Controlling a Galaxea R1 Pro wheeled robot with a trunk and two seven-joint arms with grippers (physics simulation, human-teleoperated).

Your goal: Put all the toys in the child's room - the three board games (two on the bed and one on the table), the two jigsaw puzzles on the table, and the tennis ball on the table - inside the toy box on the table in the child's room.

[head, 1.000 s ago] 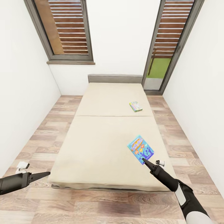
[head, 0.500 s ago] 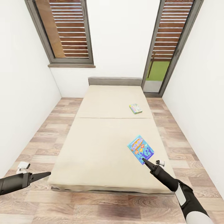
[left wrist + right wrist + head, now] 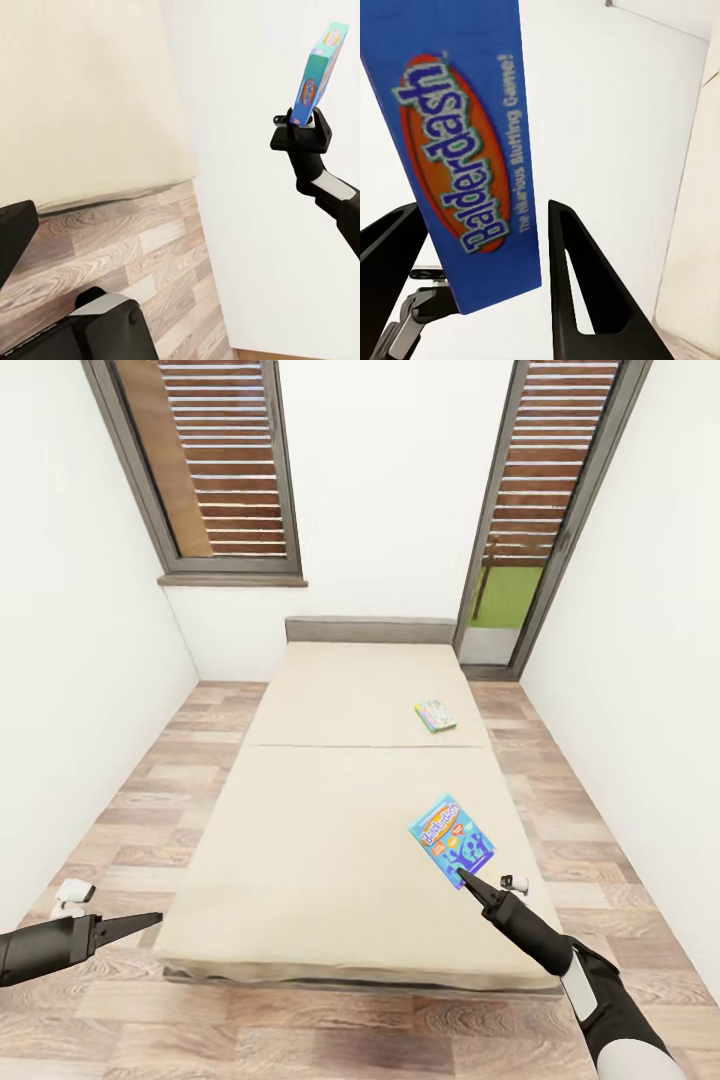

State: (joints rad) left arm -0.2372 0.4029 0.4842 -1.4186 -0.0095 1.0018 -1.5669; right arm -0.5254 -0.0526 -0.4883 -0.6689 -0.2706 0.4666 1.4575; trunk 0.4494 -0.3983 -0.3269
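Over the bed, head view: the right gripper pinches the blue Balderdash board game by its near edge, box lifted off the mattress. Grip sits on an end, so the box could swing or slip out if the arm moves fast. A second board game lies flat on the far panel, right side, well apart from both arms. Left gripper hangs over the floor by the bed's near-left corner, fingers open, spread apart w/ nothing held. Toy box and table aren't visible from this angle, so the carry route can't be judged.

Left wrist view: the right gripper holds the box upright by its lower edge; its top is within the frame. Tall lever on a small bite — tipping risk.

Right wrist view: the box stands between dark fingers; contact pts hidden behind it, lid reads "Balderdash".
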